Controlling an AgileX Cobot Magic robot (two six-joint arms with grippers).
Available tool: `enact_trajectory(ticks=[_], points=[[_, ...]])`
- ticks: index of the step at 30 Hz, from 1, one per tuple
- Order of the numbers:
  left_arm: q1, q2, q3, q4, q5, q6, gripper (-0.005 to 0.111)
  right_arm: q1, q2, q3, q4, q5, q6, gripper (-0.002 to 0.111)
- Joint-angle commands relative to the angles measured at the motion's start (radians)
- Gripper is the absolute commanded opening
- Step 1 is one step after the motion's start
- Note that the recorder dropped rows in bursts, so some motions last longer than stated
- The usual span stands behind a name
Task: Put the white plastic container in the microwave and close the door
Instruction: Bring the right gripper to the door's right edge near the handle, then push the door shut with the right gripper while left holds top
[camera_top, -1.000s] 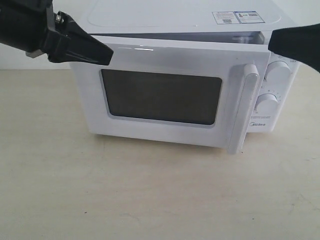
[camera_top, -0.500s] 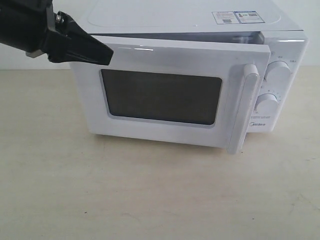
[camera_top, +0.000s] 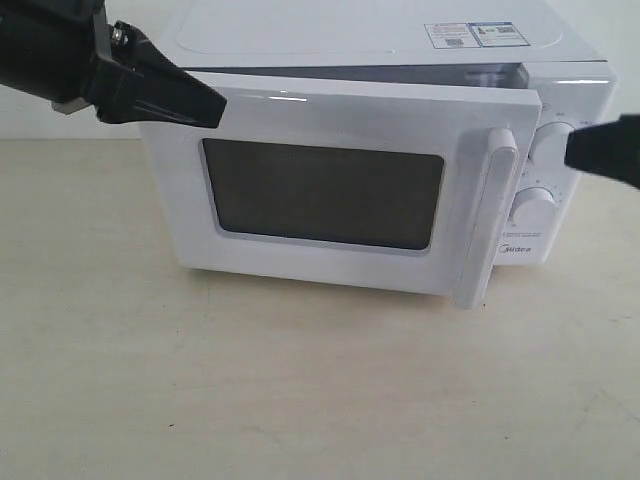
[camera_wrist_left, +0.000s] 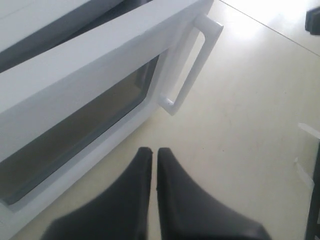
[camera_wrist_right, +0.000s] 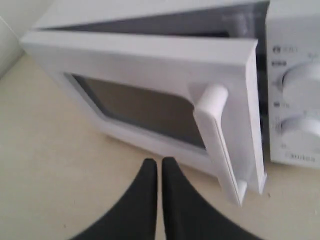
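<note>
1. We see the left hand (camera_top: 212, 108) and right hand (camera_top: 572, 150) pinched together, empty; the door (camera_top: 320, 120) ajar; the white plastic container hidden from us.
2. Pushing near the hinge, we may slide the microwave (camera_top: 350, 30) without latching.

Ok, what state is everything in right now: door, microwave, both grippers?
door: ajar, handle side standing off the front.
microwave: upright on the table.
left gripper: shut, holding nothing.
right gripper: shut, holding nothing.
</note>
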Motion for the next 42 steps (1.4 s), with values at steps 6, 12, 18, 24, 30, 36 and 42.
enact_trajectory(ticks=[6, 12, 18, 24, 30, 36, 42], points=[[-0.005, -0.011, -0.008, -0.015, -0.015, 0.004, 0.004, 0.232, 0.216, -0.019, 0.059, -0.303, -0.104, 0.0], [-0.005, -0.011, -0.008, -0.015, -0.015, 0.004, 0.004, 0.364, 0.334, -0.064, 0.061, -0.502, -0.102, 0.0], [-0.005, -0.011, -0.008, -0.015, -0.018, 0.004, 0.004, 0.4, 0.42, -0.064, 0.073, -0.696, -0.095, 0.0], [-0.005, -0.011, -0.008, -0.017, -0.019, 0.004, 0.004, 0.409, 0.476, -0.046, 0.078, -0.833, -0.052, 0.0], [-0.005, -0.011, -0.008, -0.038, -0.019, 0.004, 0.004, 0.492, 0.476, 0.017, 0.102, -0.992, -0.025, 0.0], [-0.005, -0.011, -0.008, -0.038, -0.015, 0.004, 0.004, 0.5, 0.476, 0.017, 0.16, -1.054, -0.06, 0.0], [-0.005, -0.011, -0.008, -0.045, 0.005, 0.004, 0.004, 0.5, 0.476, 0.017, 0.211, -1.037, -0.092, 0.0]])
